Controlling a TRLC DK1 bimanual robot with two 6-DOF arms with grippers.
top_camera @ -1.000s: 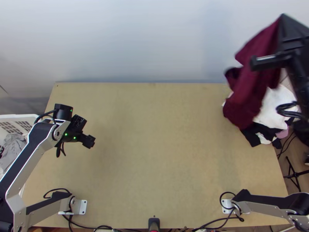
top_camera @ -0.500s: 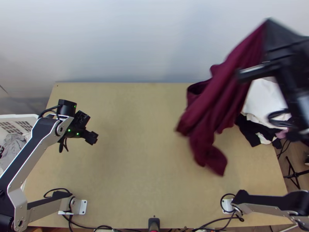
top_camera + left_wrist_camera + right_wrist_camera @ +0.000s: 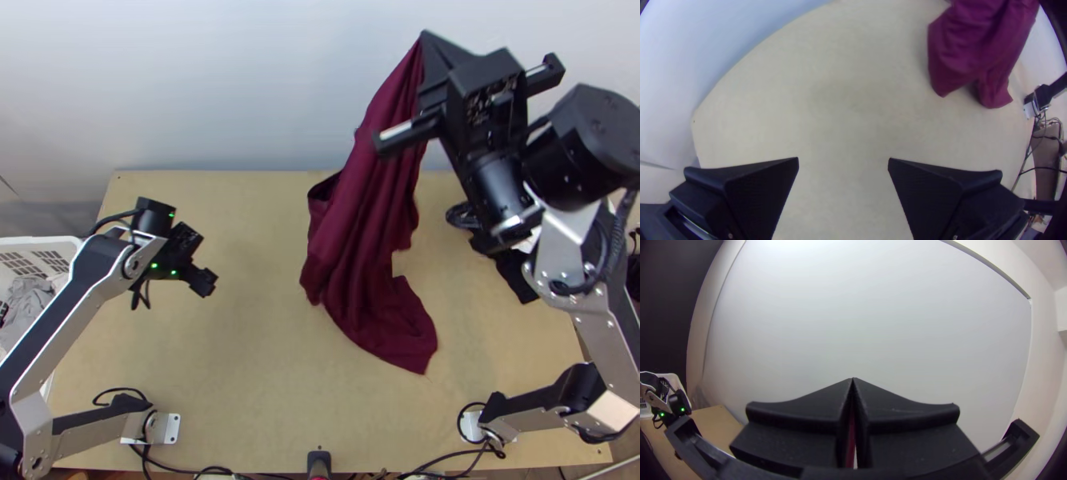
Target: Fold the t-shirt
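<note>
Dangling the shirt [image 3: 364, 240] below my right fingers [image 3: 907, 418], which press together on its upper end, I have it over the desk [image 3: 248, 360]. My left fingers [image 3: 758, 189] gape wide, empty, well apart from it. No fold is made; spreading and folding remain, I judge.

I see a white basket [image 3: 32, 241] on my left with grey clothes [image 3: 26, 302] inside, and black clothes [image 3: 516, 276] right of the middle of the table [image 3: 240, 336].
</note>
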